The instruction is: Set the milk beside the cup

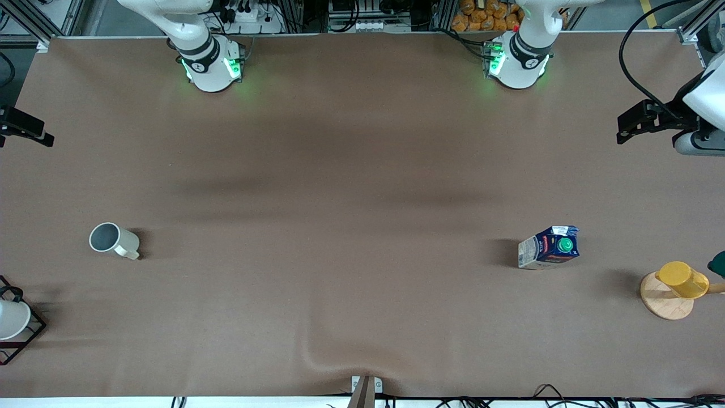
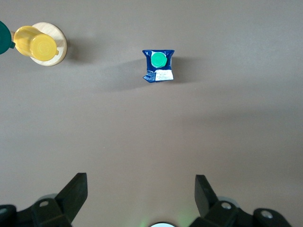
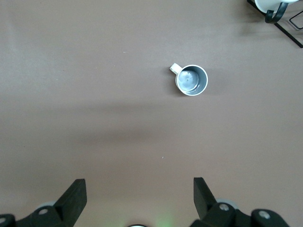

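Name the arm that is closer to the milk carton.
Left. The milk stands at the left arm's end of the table, under the open left gripper; the right gripper hangs over the cup's end.

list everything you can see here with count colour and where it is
milk: 1, dark blue with green cap, on the table toward the left arm's end
cup: 1, cream-white with grey inside, toward the right arm's end
yellow cup: 1, on a wooden disc stand, at the left arm's end
white cup: 1, in a black wire rack, at the right arm's end
table: 1, brown
left gripper: 1, black, open, high over the table
right gripper: 1, black, open, high over the table
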Tool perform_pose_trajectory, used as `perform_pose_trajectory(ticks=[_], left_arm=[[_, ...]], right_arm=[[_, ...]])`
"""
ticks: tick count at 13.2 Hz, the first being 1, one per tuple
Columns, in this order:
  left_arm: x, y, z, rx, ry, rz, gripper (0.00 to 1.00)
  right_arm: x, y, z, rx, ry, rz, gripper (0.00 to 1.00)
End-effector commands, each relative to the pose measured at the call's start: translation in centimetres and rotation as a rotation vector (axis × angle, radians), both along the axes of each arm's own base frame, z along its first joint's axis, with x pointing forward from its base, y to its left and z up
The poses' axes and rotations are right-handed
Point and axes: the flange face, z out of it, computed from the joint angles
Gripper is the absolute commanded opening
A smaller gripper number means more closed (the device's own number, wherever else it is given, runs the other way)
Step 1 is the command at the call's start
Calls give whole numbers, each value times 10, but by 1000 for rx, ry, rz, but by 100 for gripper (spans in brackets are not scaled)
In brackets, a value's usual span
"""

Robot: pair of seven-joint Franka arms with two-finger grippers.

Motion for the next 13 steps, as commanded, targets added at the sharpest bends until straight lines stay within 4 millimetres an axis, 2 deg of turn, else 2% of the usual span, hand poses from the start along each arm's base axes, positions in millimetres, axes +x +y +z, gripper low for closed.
perform_pose_trajectory(ticks=[1, 13], left_arm=[[0, -6, 2, -1, 10, -20, 100], [0, 6, 5, -3, 3, -11, 100]], right_arm=[[-8, 1, 2, -7, -1, -8, 100], [-3, 2, -5, -6, 10, -7, 100]])
